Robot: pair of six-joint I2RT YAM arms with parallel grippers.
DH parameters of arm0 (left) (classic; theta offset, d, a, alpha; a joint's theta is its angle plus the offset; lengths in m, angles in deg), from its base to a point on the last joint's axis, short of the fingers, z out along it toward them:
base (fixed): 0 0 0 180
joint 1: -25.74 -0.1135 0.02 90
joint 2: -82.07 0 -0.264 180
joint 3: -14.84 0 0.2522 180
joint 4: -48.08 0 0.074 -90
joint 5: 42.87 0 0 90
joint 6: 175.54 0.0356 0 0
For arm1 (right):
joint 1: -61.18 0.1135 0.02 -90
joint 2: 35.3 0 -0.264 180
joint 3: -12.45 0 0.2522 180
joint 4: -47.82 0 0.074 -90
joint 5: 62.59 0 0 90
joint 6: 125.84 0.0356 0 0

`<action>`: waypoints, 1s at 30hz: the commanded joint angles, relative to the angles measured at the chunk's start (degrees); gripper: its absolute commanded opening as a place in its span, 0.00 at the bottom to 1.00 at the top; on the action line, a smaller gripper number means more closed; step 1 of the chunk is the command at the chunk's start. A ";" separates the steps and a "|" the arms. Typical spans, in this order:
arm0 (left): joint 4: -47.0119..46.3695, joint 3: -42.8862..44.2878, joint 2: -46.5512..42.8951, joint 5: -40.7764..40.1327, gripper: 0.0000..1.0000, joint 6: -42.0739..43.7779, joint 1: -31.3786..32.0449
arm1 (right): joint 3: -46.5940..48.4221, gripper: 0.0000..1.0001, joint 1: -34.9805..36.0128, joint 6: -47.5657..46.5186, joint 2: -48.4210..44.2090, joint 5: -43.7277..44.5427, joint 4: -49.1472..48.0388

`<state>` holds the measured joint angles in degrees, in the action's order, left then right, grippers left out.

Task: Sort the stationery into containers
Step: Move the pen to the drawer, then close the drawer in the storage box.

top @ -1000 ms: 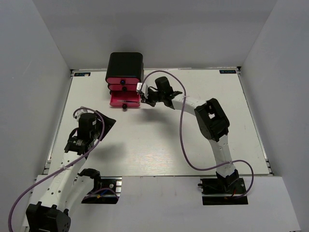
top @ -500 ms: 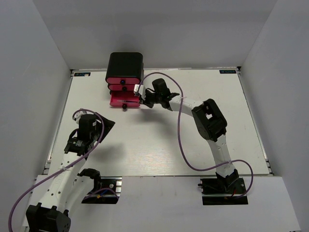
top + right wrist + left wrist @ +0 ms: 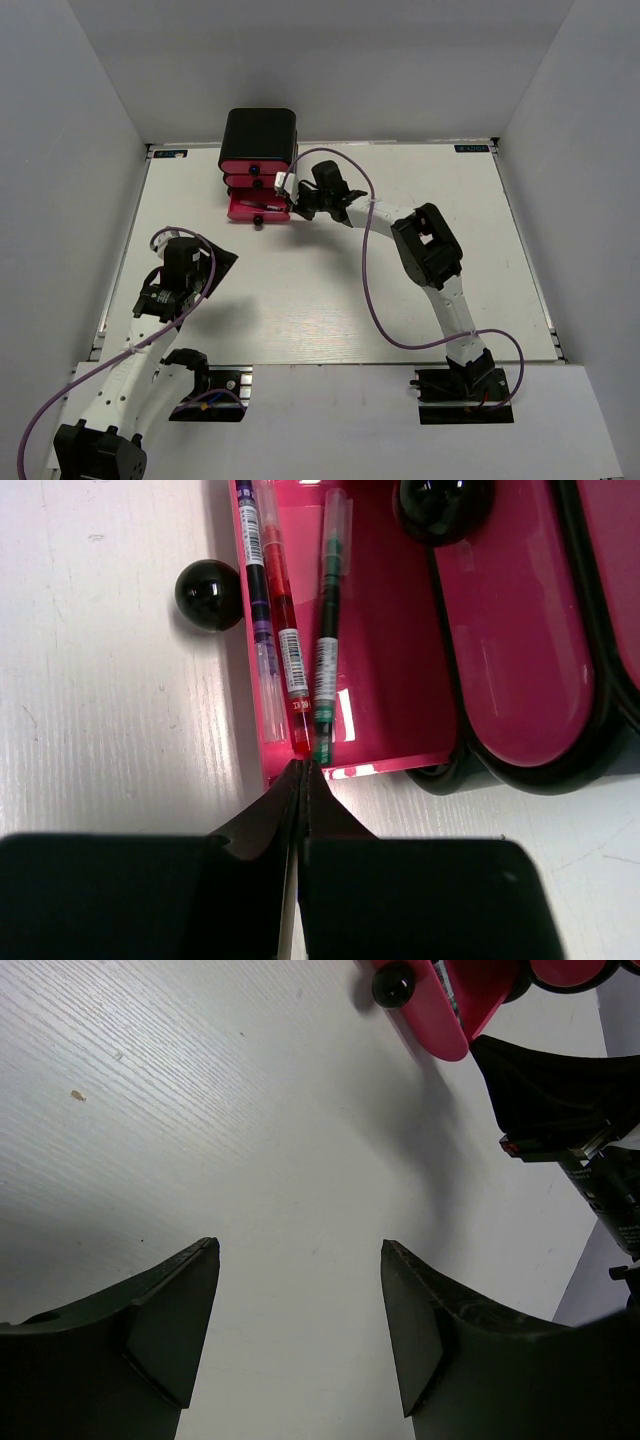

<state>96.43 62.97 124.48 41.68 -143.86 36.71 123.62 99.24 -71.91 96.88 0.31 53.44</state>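
overhead, finds the right arm bent at the elbow right of the table's centre and stretched toward 11 o'clock, with the right gripper (image 3: 294, 206) at the 3 o'clock end of the pulled-out bottom drawer (image 3: 245, 209). sits below the middle drawer (image 3: 510, 630), pushed into the black cabinet (image 3: 259, 128) at the table's 11 o'clock edge. in the wrist view, shows both right fingers pressed flat together, gripping nothing, tips just at the bottom drawer's end wall. inside that drawer, lying lengthwise from 12 to 6 o'clock: a purple pen (image 3: 254, 565) against the knob-side wall, a red pen (image 3: 284, 640) touching it, a green pen (image 3: 327, 655) slightly apart. cannot tell whether the tips touch the pen ends. near 8 o'clock, has the left arm folded, left gripper (image 3: 216, 257) aimed toward 3 o'clock, jaws spread wide and empty above the bare table (image 3: 200, 1110).
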 commanded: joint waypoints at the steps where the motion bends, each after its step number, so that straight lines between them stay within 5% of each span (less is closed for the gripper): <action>1: 0.66 0.87 -0.84 -0.96 0.75 -0.12 -0.33 | 2.35 0.00 0.52 0.83 0.45 0.28 -2.31; 11: -0.49 0.35 0.30 -0.96 0.75 -0.12 -0.33 | -1.87 0.00 0.78 0.13 -4.91 -3.40 -7.33; 19: 0.74 0.35 -0.83 -0.96 0.75 -0.12 -0.33 | 0.77 0.00 1.31 -4.18 -3.25 -22.83 3.48; 25: 1.27 -0.18 -1.90 -0.96 0.75 -0.65 -0.33 | 2.78 0.00 2.98 -4.88 -0.61 -17.48 4.80; 30: 1.27 -0.18 -1.90 -0.96 0.75 -0.65 -0.33 | 4.44 0.00 4.21 1.52 2.28 -0.01 -3.01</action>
<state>97.43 62.93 123.39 41.61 -144.47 36.71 123.88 102.57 -73.97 96.49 -10.24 55.71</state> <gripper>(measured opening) 0.754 0.005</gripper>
